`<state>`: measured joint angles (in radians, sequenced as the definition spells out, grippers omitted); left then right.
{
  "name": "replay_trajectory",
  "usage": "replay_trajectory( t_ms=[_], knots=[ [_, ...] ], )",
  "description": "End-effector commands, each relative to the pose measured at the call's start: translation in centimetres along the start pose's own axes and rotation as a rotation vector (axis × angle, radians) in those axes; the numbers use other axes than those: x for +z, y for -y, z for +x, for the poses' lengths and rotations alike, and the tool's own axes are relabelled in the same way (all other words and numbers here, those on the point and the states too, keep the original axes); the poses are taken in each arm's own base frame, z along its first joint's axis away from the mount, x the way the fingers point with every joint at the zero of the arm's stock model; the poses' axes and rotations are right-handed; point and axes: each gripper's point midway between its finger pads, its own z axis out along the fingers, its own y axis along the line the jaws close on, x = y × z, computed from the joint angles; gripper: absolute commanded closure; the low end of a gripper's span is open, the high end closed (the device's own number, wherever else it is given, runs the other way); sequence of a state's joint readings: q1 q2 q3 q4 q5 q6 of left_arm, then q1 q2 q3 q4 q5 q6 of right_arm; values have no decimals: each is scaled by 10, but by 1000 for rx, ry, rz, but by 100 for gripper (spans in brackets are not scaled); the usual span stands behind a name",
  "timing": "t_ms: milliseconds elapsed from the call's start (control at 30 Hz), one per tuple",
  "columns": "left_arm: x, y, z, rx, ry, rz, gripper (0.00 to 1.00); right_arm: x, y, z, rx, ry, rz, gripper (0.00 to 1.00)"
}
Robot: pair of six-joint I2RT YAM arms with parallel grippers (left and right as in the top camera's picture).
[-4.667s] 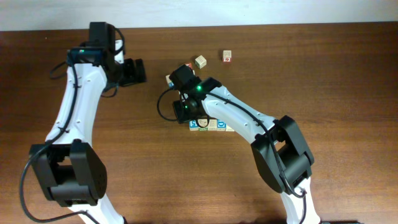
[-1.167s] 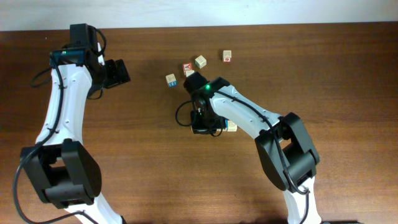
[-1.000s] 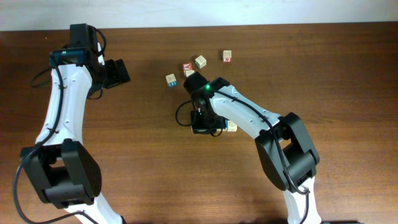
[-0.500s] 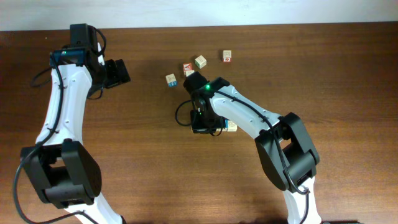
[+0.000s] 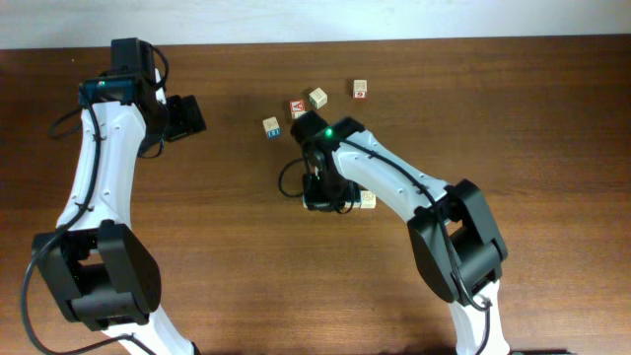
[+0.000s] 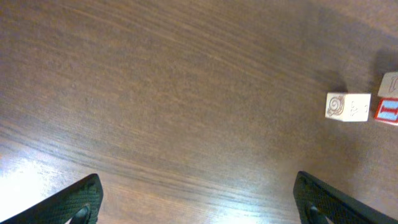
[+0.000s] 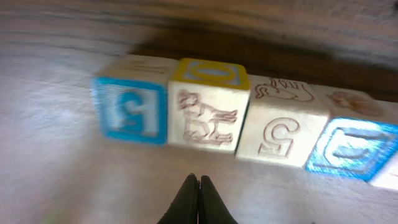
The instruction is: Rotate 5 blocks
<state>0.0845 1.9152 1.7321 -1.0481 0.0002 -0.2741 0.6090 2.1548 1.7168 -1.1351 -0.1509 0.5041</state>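
Centre of right-wrist frame: blocks point(image 7: 208, 112), small wooden cubes in a touching row. Probably light, rigid and smooth; best pinched across opposite flat faces. Right gripper point(image 7: 199, 199) pinched together, empty, just below the row. Left gripper point(image 5: 187, 116) spread wide, empty, upper left overhead.

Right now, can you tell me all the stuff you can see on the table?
row blocks: at least four, two blue-faced, one yellow-topped, one plain pale, side by side mid-table.
loose blocks: four, pale with blue, red or tan faces, scattered beyond the row, apart from it.
table: one, dark brown wood, under everything.
left gripper: one, black, open, over bare wood at the left.
right gripper: one, black, shut, holding nothing, tips close to the row.
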Motion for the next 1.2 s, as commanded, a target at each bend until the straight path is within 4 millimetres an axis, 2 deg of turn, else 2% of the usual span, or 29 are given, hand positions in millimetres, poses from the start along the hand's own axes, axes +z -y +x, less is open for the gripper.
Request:
replay_trajectory(
  t_ms=[0, 100, 200, 300, 367, 433, 567, 700, 767, 967, 1167],
  knots=[
    [-12, 4, -1, -3, 9, 9, 6, -81, -16, -24, -63, 200, -83, 96],
    [-32, 16, 0, 70, 25, 73, 11, -130, -5, -36, -49, 297, -122, 96],
    [-58, 30, 1, 113, 72, 128, 13, -173, 17, -44, -51, 371, -175, 96],
    [-86, 49, 5, 151, 117, 199, 12, -183, 32, -50, -42, 383, -205, 96],
    [-93, 57, 8, 168, 128, 219, 10, -173, 35, -54, -40, 370, -194, 96],
    [-95, 61, 10, 178, 130, 223, 8, -148, 32, -59, -46, 327, -182, 96],
    [-90, 57, 8, 173, 129, 197, 7, -97, 22, -64, -60, 234, -151, 96],
    [-85, 50, 4, 169, 136, 153, 6, -56, 12, -65, -54, 172, -109, 96],
    [-84, 50, 4, 170, 133, 150, 6, -36, 14, -66, -24, 156, -49, 96],
    [-83, 50, 3, 169, 137, 150, 6, -13, 6, -67, -46, 148, -17, 96],
    [-83, 50, 2, 169, 140, 151, 6, 4, 13, -63, -14, 139, 23, 96]
  ],
)
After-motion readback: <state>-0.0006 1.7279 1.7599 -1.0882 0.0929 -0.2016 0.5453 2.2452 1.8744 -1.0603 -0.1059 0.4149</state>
